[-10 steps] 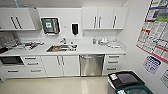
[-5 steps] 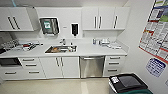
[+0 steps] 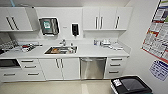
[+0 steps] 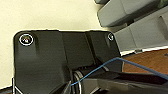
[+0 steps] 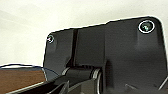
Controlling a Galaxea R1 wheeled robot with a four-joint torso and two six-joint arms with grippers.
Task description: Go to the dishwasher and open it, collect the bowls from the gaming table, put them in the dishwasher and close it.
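The head view looks down on a small kitchen wall. The dishwasher (image 3: 93,68) sits shut under the white bench (image 3: 100,51), its brushed steel front and bar handle set between a pair of white cabinet doors (image 3: 61,68) on its left and a stack of drawers (image 3: 114,67) on its right. Just left of it, sunk in the bench, is a steel sink (image 3: 60,50) with a tap (image 3: 63,42) at the far edge. Small items lie on the far right part of the bench, too blurred to name, and more clutter sits at the far left end. On the wall above hang white cupboards (image 3: 100,18), a paper towel dispenser (image 3: 49,26) and a dark soap dispenser (image 3: 75,29). Posters (image 3: 157,32) cover the right wall. A black bin (image 3: 131,85) with a white label stands on the floor at the near right, well apart from the dishwasher.

Both wrist views show the robot's dark plate against a pale floor or wall; whether the left pincer or the right pincer is apart or together cannot be told.
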